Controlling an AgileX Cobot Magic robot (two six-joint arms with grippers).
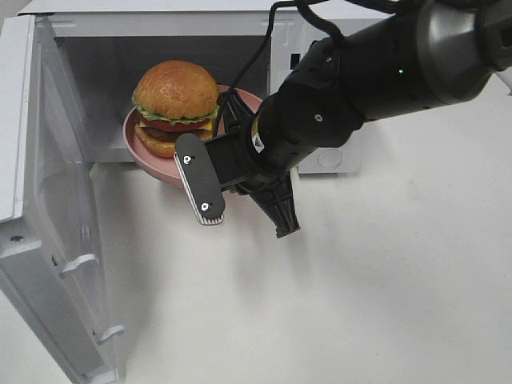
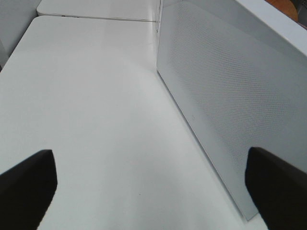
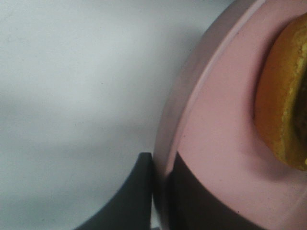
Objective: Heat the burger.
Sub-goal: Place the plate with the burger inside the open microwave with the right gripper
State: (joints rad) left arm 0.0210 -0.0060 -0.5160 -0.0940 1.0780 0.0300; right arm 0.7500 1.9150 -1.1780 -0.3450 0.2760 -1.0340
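Right pincer (image 1: 230, 120) (image 3: 160, 177): jaws closed on the rim of the pink plate (image 1: 160, 164) (image 3: 220, 143).

1. Grip. In the right wrist view one dark finger (image 3: 134, 201) lies against the outside of the rim and the other finger (image 3: 201, 206) lies on the plate's inner face. The rim is pinched between them.

2. Load. The burger (image 1: 176, 100) (image 3: 288, 96) sits on the plate, just past the fingertips and toward the plate's middle. It does not touch either finger. From the high camera it stands upright: glossy bun on top, then lettuce, tomato, cheese and patty above the lower bun.

3. Position. Ahead of the right pincer is the open cavity of the white microwave (image 1: 160, 22). The plate is part way through the opening. Its far portion and most of the burger are inside, while the near edge projects over the white table (image 1: 360, 304) (image 2: 96, 120). The microwave door (image 1: 56, 240) stands swung fully open, on the far side of the plate from the right pincer.

4. Arm. The right arm reaches in from behind the pincer, across the microwave's control panel.

Left pincer (image 2: 153, 191): jaws spread wide, nothing between them. Bare table lies below and ahead of it. A white panel (image 2: 230, 96) with a fine dot pattern stands just beside one finger. It is probably the outer face of the door, though the wrist view is too close to confirm this.
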